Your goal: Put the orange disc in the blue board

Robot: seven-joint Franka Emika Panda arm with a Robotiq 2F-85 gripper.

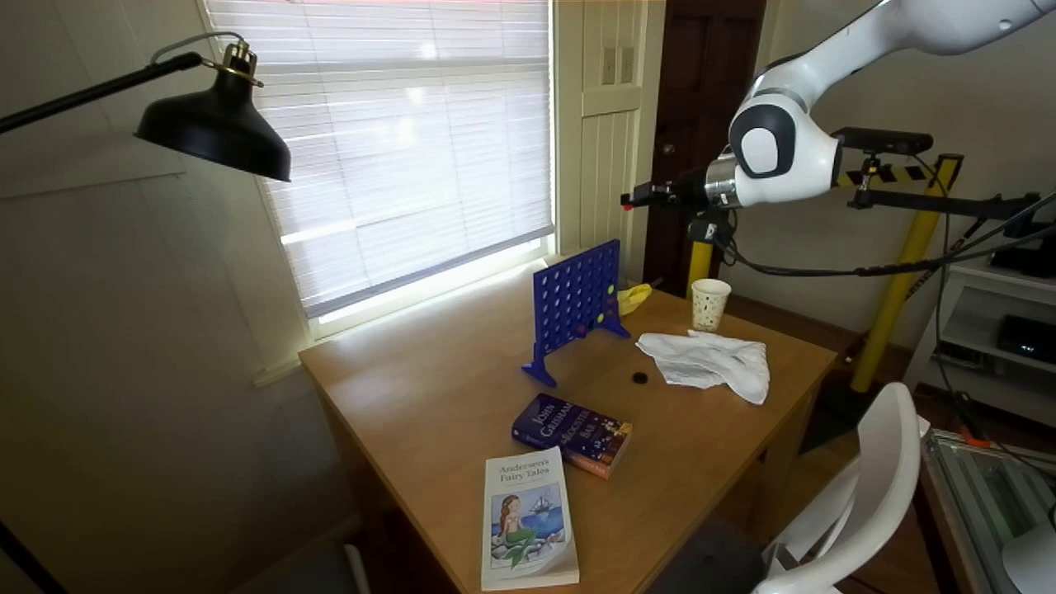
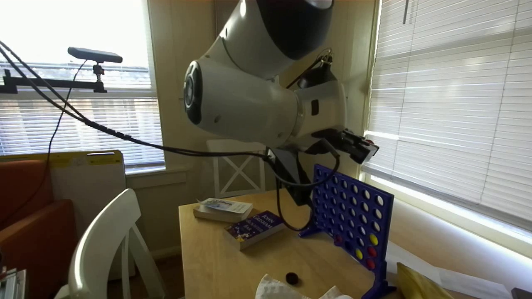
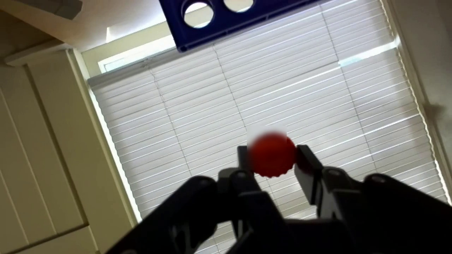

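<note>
In the wrist view the orange disc [image 3: 272,160], which looks deep red here, is pinched at its edges between the two fingertips of my gripper [image 3: 274,155]. The gripper [image 1: 634,200] is held high over the table, above the level of the blue board's top edge. The blue board [image 1: 575,290] stands upright on its feet, and a few yellow and red discs fill lower holes near one end. One top corner of the blue board [image 3: 219,30] enters at the top of the wrist view, apart from the held disc. In an exterior view the gripper [image 2: 366,150] appears over the blue board [image 2: 348,197].
Near the board lie a dark disc [image 1: 640,378], a crumpled white cloth [image 1: 709,363] and a paper cup [image 1: 709,305]. A yellow item [image 1: 634,299] sits behind it. Two books [image 1: 569,433] rest at the front. A window with blinds [image 1: 412,148] borders the table.
</note>
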